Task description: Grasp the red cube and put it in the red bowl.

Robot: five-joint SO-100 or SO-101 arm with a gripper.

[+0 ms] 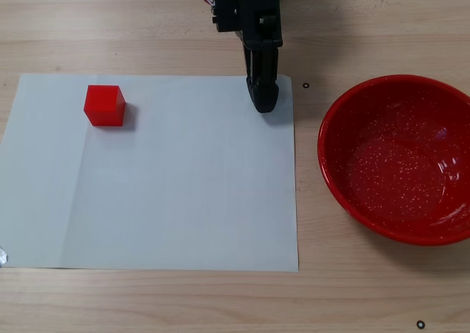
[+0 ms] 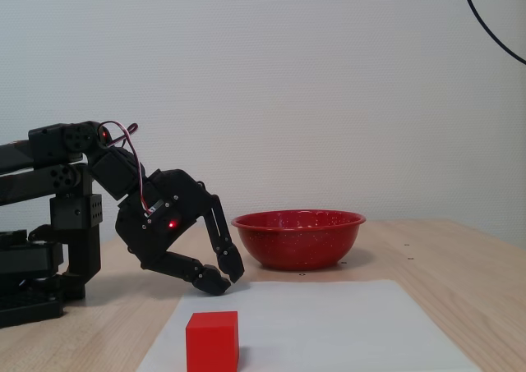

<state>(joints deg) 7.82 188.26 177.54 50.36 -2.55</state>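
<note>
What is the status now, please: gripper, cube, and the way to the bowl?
Gripper shut, empty, low over the paper's edge. Red cube untouched on the paper, apart from the gripper. Red bowl empty, nothing in between.

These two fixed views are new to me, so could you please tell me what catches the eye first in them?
The glossy red bowl with white speckles dominates, sitting empty on the wooden table at the right of the view from above. Next comes the red cube, alone near the top-left corner of the white paper sheet. The black arm's hand hangs low over the sheet's far edge, fingertips nearly together, holding nothing.
</note>
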